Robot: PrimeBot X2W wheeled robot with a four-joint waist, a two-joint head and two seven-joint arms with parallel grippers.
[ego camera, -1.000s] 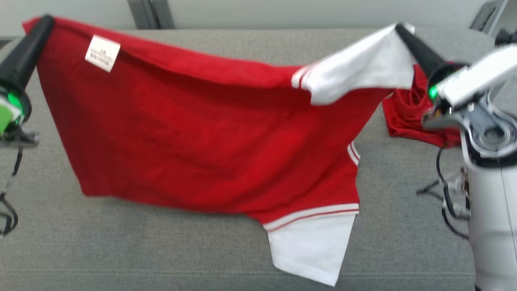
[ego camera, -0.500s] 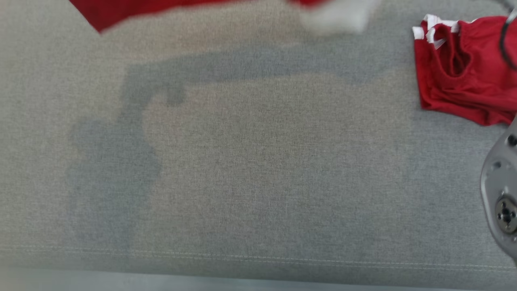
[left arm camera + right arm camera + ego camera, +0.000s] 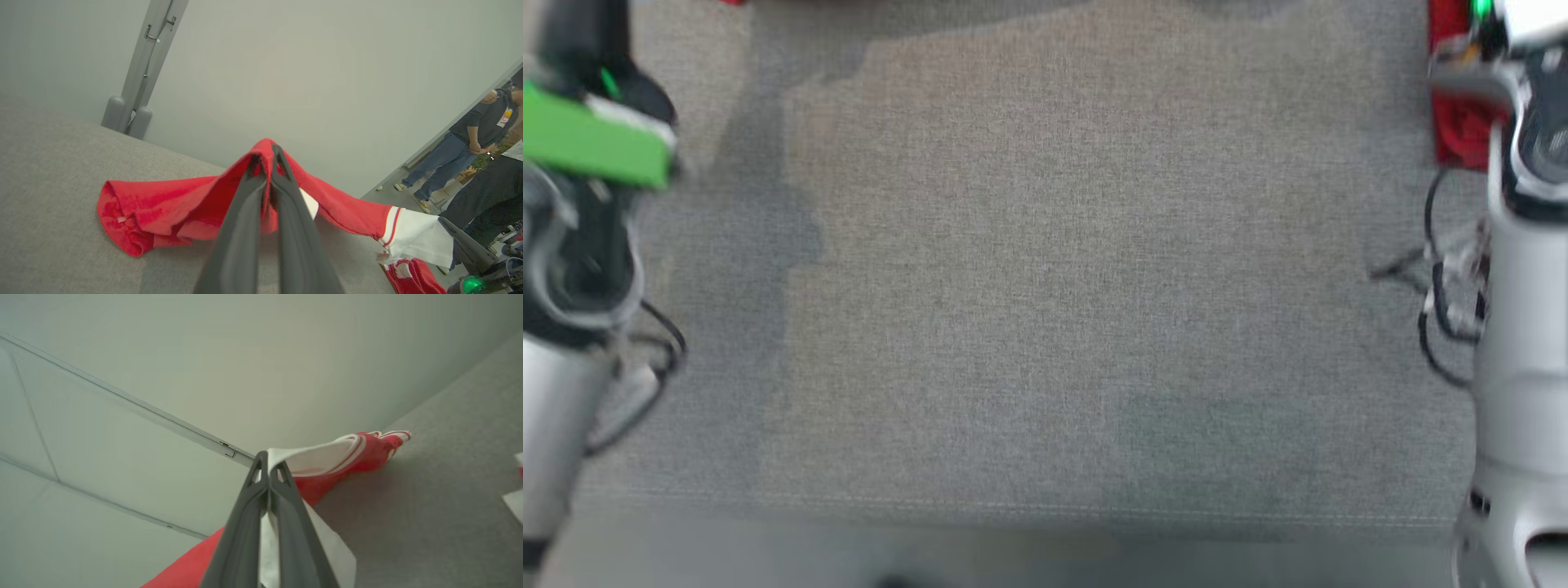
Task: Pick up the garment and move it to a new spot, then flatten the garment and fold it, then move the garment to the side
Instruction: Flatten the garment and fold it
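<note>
Between the two dark fingers of the left gripper (image 3: 267,157) a red fold of the garment (image 3: 171,208) is pinched. The fingers are pressed together with no gap, and the cloth is lifted into a peak over their tips. From that peak the red cloth is let down on both sides. On one side a bunched red end is laid on the grey fabric surface (image 3: 53,183). On the other side the cloth is stretched across to the white sleeve (image 3: 416,241).

The right gripper (image 3: 269,463) is likewise closed tight, with the edge of the white sleeve caught between its fingers and a white flap hung beneath them. Beyond its tips the striped cuff and red body of the garment are seen touching the surface.

The garment is thus held up between both grippers at the far side of the surface, near the pale wall (image 3: 245,355). Nearer, in the blurred head view, bare grey fabric is seen between the left forearm (image 3: 556,408) and the right forearm (image 3: 1519,343). A second red cloth (image 3: 1454,139) is seen on the surface at the right, just beside the right arm. A grey post (image 3: 141,81) is seen against the wall, and two persons (image 3: 461,147) are seen well beyond the table.
</note>
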